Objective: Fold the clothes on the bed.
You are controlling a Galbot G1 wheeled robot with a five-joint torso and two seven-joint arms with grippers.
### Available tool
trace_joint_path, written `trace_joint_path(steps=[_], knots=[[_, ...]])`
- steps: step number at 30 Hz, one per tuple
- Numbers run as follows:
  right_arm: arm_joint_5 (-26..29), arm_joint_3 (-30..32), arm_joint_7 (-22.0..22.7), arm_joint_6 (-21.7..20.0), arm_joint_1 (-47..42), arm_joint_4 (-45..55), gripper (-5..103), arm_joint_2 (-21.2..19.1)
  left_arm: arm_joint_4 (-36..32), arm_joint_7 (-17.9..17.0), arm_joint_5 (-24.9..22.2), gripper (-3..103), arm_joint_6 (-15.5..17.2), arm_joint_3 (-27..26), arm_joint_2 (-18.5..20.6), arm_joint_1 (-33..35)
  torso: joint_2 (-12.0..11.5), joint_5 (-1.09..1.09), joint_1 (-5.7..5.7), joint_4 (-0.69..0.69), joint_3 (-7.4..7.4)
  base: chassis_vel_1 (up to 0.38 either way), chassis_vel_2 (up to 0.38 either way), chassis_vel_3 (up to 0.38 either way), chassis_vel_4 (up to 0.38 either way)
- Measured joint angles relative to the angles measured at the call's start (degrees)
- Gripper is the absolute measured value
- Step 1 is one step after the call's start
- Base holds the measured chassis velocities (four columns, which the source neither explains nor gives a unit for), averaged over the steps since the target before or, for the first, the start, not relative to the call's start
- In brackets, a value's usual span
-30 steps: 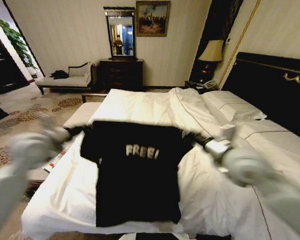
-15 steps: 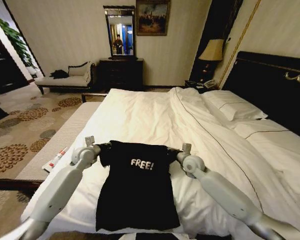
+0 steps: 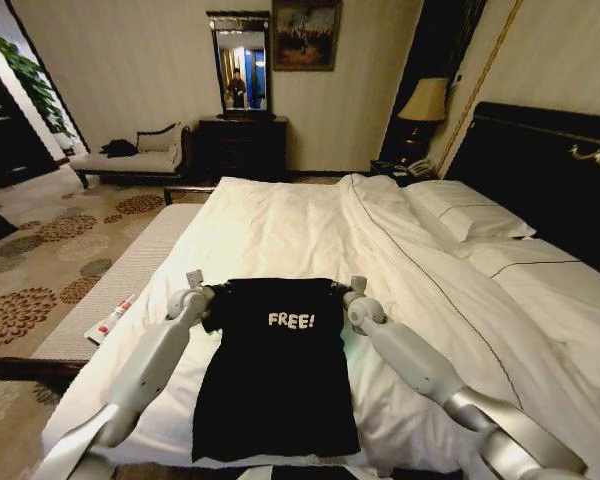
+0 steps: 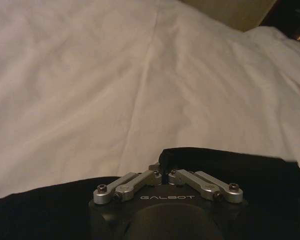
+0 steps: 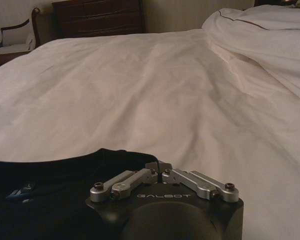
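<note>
One black shirt (image 3: 275,375) lies on the bed (image 3: 310,225), near the foot edge closest to the robot, chest up, its hem toward the robot and its collar toward the far side. White letters across the chest read "FREE!". Two arms reach out over the bed, one to each shoulder of the shirt. The left gripper (image 3: 194,282) sits at the shirt's left shoulder, the right gripper (image 3: 357,287) at its right shoulder, both arms stretched forward and low with the wrists just above the duvet. In the left wrist view the left gripper's fingers (image 4: 155,176) are drawn together to a point with a fold of black cloth pinched between them; the word "GALBOT" is printed on the gripper body below. In the right wrist view the right gripper's fingers (image 5: 152,173) meet the same way on the edge of the black cloth, above the same "GALBOT" mark. Two white pillows (image 3: 470,215) lie by the dark headboard (image 3: 550,175) on the robot's right. One lamp (image 3: 424,102) stands beyond the headboard.
</note>
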Motion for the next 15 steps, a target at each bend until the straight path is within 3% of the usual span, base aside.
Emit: trace_joint_path(steps=[4,9,13,14,15], knots=[[-0.8,0.9,-0.9,1.5,0.2,-3.1,0,2.2,5.9,0.8,1.5,1,-0.4,0.9,-2.5,-2.7,0.0,-0.01,0.00,0.00,0.00,0.000,0.000,0.000,0.000],[-1.2,1.1,-2.0,3.1,0.1,-3.8,-3,3.4,7.6,1.2,2.2,1,-1.1,1.8,-3.9,-3.6,0.0,-0.01,0.01,0.00,0.00,0.000,0.000,0.000,0.000],[-1.4,1.2,-1.9,3.5,0.0,-3.8,7,4.0,7.3,0.8,2.2,0,-1.2,1.8,-4.5,-3.5,0.0,-0.01,-0.01,-0.01,-0.01,0.000,0.000,0.000,0.000],[-1.5,1.3,-1.3,4.0,-0.1,-3.5,12,4.4,6.2,0.1,2.1,12,-1.2,1.7,-4.5,-2.9,0.0,-0.01,-0.01,0.00,0.00,0.000,0.000,0.000,0.000],[-1.8,1.5,-0.8,4.4,-0.2,-3.3,17,4.4,5.4,-0.4,2.0,17,-1.2,1.4,-4.4,-2.6,0.0,-0.01,0.00,0.00,0.00,0.000,0.000,0.000,0.000]])
